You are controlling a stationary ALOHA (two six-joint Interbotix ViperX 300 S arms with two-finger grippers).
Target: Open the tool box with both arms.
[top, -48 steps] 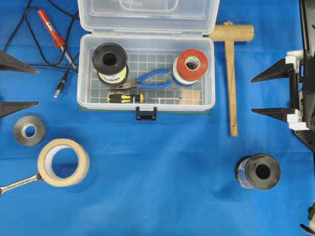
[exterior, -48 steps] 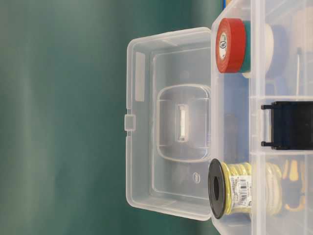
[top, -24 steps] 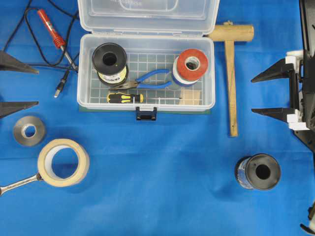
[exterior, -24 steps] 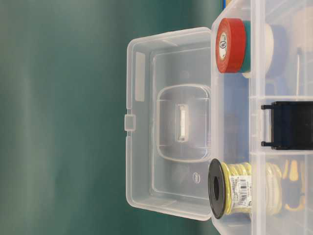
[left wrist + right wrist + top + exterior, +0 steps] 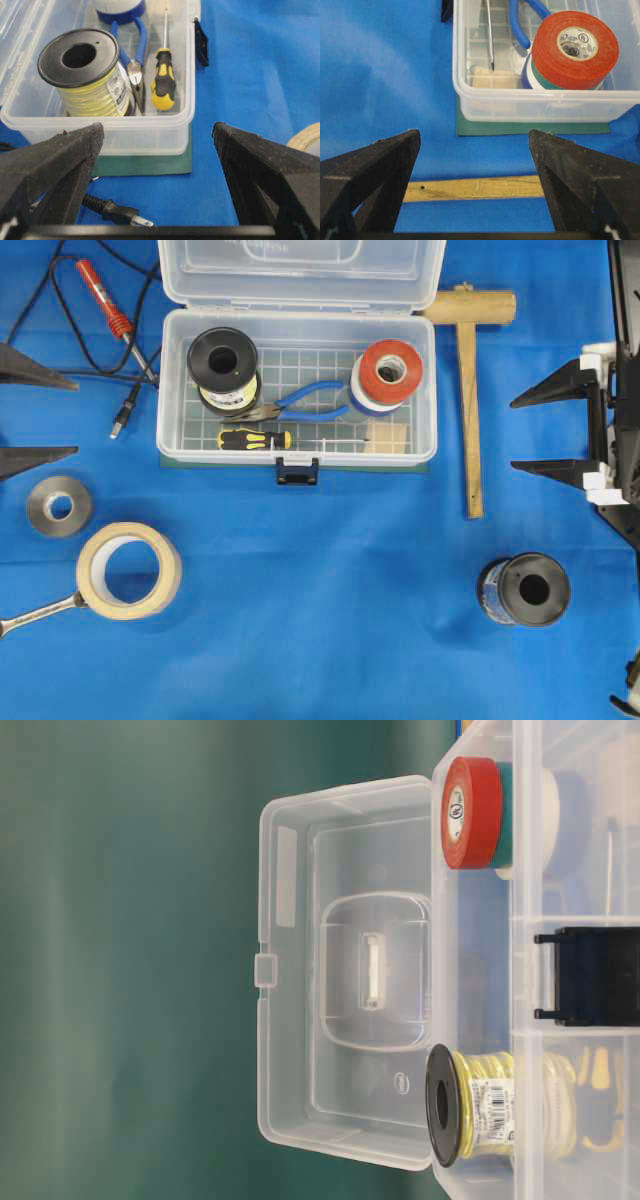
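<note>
Tool box: clear plastic case on a green base, at the far edge of the blue worktop, near its middle; lid swung fully back, dark blue latch hanging at the front wall.
Contents: spool of yellow wire at the left end; stack of tape rolls, red on top, at the right end; blue-handled pliers between them; yellow-and-black screwdriver along the front wall.
Left gripper: at the left edge of the worktop, fingers spread wide, holding nothing, well apart from the box.
Right gripper: at the right edge, fingers likewise spread wide and empty.
Wooden mallet: just right of the box, handle pointing toward the near edge.
Soldering iron: red handle, far left corner, with black cable.
Masking tape: near left area, over a wrench; a grey roll lies just beyond it.
Black spool: near right area.
</note>
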